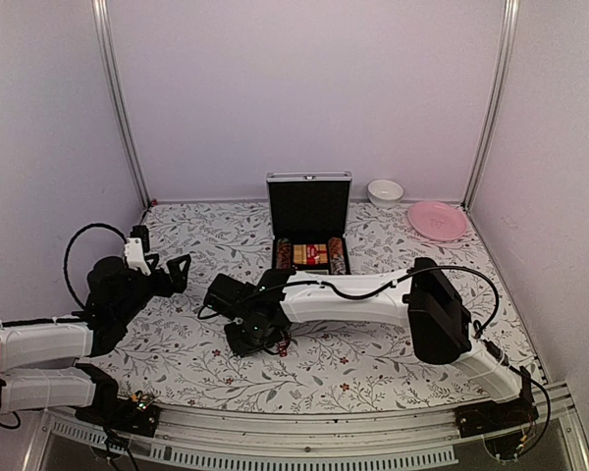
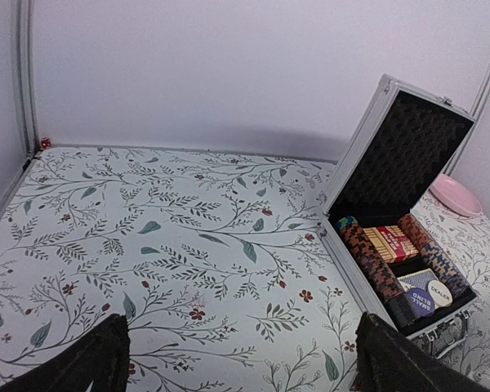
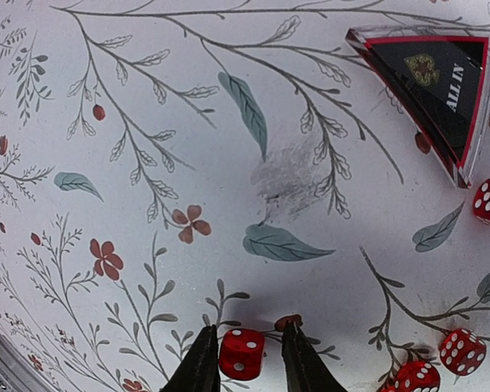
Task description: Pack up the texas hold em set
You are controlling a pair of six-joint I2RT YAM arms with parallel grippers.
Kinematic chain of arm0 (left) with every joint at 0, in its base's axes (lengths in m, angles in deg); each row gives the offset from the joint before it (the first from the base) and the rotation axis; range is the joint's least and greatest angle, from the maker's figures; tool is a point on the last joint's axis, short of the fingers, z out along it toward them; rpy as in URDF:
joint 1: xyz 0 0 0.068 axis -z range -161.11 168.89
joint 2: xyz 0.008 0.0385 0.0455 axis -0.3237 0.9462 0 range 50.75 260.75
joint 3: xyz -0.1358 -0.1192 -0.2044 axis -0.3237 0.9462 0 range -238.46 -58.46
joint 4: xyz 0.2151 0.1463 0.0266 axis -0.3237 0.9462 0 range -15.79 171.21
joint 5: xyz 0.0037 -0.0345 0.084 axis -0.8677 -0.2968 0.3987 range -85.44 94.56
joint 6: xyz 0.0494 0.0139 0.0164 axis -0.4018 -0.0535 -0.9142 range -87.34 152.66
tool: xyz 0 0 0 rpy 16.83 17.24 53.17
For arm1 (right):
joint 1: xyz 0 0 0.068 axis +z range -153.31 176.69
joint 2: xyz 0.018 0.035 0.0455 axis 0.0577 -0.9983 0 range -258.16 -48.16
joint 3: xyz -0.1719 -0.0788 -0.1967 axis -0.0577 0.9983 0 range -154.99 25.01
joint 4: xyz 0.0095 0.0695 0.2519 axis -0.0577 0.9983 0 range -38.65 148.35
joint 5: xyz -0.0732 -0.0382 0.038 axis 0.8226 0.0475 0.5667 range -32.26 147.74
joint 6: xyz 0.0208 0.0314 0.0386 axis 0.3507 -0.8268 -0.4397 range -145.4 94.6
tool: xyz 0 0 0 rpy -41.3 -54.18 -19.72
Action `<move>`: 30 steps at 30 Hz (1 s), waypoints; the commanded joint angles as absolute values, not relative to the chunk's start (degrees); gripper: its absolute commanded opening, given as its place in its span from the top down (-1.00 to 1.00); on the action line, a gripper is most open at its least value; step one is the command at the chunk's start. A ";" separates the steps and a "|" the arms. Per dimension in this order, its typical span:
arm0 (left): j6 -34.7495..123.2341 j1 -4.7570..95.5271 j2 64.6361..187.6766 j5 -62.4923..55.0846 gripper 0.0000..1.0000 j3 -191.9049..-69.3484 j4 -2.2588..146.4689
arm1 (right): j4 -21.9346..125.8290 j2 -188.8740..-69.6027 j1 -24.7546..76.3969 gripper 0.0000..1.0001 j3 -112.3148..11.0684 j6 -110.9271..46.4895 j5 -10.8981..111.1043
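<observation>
The right gripper [image 3: 247,336] is straddling a die [image 3: 241,354] on the case's [image 1: 309,206] near side, jaws narrow but not clamping. The left gripper [image 2: 243,343] is hovering wide open, farther off.

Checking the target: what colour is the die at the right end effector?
Red die, white pips; right wrist view.

The table [image 1: 373,368] is framed from above its near edge; the open case [image 1: 309,208] is shared with the low, forward-facing left wrist view; the same table is viewed closely downward from the right wrist.
</observation>
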State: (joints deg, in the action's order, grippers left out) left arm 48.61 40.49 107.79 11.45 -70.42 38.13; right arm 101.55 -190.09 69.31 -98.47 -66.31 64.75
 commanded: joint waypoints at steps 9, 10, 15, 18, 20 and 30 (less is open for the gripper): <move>48.92 41.00 108.27 10.89 -0.94 -71.75 38.04 | 104.52 -191.42 69.56 0.55 -99.87 -67.27 66.87; 48.92 41.02 108.29 10.89 -0.94 -71.79 38.00 | 104.52 -191.42 69.56 0.56 -99.87 -67.36 66.91; 48.97 41.00 108.30 10.87 -0.94 -71.73 38.00 | 104.70 -191.41 69.56 0.60 -99.85 -67.50 67.10; 48.92 40.99 108.26 10.89 -0.94 -71.74 38.01 | 104.81 -191.31 69.57 0.70 -99.87 -67.73 67.31; 48.92 40.95 108.26 10.89 -0.94 -71.79 38.03 | 104.80 -191.29 69.57 0.72 -99.80 -67.72 67.24; 48.74 40.97 107.88 11.19 -0.94 -71.73 38.18 | 103.86 -185.42 68.32 0.78 -95.70 -69.43 71.66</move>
